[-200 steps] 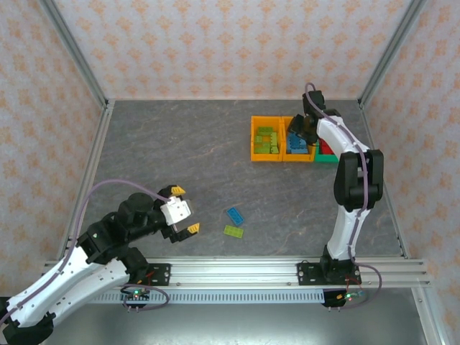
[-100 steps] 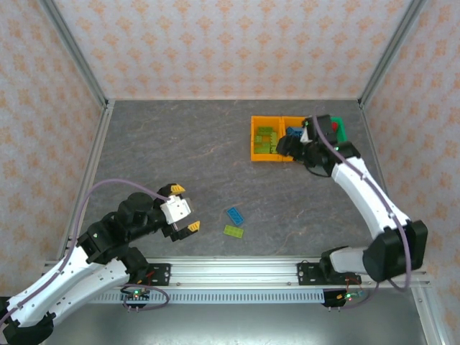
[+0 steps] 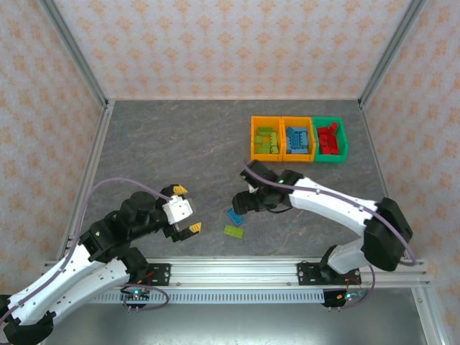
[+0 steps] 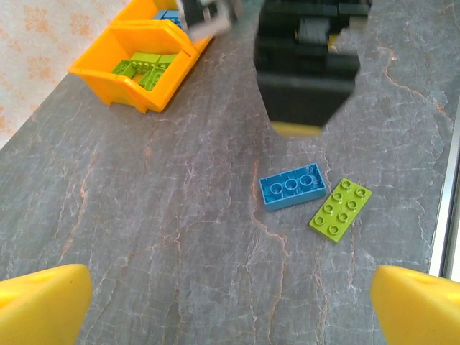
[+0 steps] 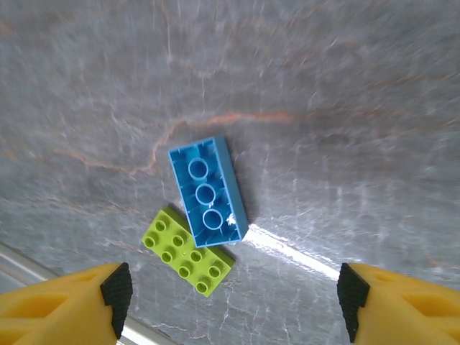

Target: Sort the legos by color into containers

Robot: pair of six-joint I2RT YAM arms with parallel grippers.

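Resting on veined tabletop (image 5: 323, 86): hollow-side-up blue brick (image 5: 207, 190) beside studded lime brick (image 5: 187, 251); right claw (image 5: 233, 291) gapes wide.

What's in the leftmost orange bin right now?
Lime green legos lie piled in the leftmost orange bin; no blue or red shows among them. Any bricks beneath the top ones are covered, so the count stays uncertain.

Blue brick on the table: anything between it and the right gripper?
Nothing visible. The right gripper hangs open over the blue brick, and the way down to it looks unblocked. A lime brick lies right beside it and might get nudged during the grab.
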